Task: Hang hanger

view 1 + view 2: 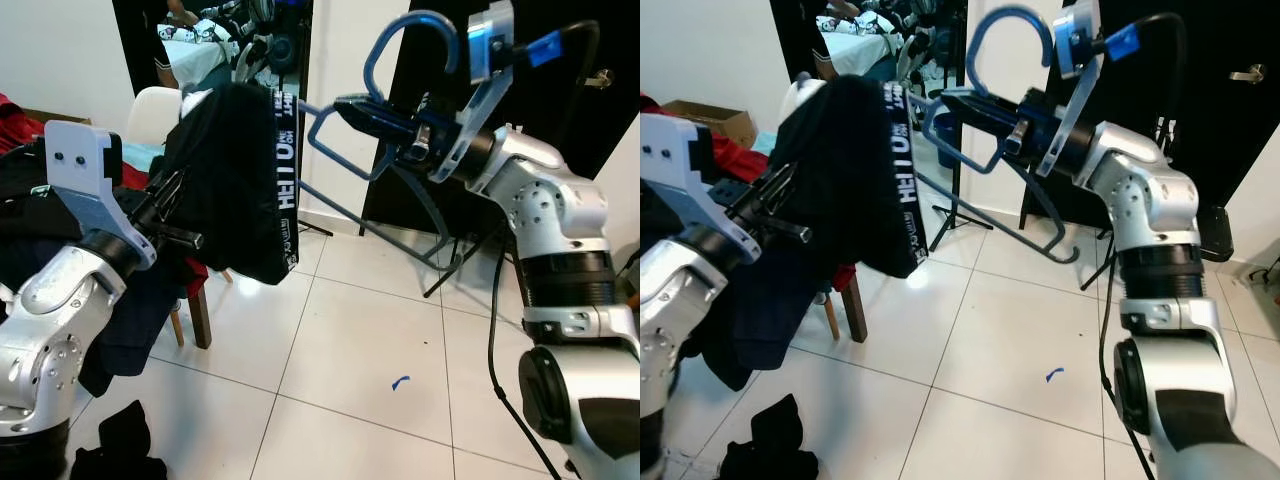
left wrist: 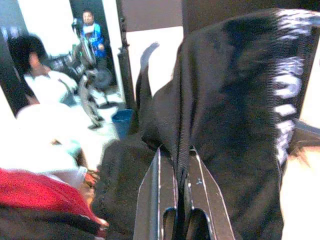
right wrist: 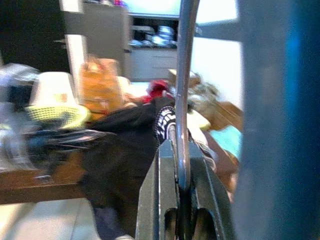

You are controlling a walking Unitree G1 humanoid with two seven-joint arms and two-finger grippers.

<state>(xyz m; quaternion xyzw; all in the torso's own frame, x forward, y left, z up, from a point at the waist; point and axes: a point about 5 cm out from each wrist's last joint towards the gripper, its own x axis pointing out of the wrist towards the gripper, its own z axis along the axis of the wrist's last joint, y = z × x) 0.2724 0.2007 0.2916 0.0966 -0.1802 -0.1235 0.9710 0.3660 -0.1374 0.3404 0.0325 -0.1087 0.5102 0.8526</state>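
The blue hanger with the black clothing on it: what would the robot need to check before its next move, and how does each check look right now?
1. right gripper shut on the blue hanger: ok.
2. left gripper pinching the black garment: ok.
3. Garment draped on the hanger: ok.
4. Hook free of the arm: ok.
5. Rail to hang it on: cannot tell.
6. People behind at a distance: ok.
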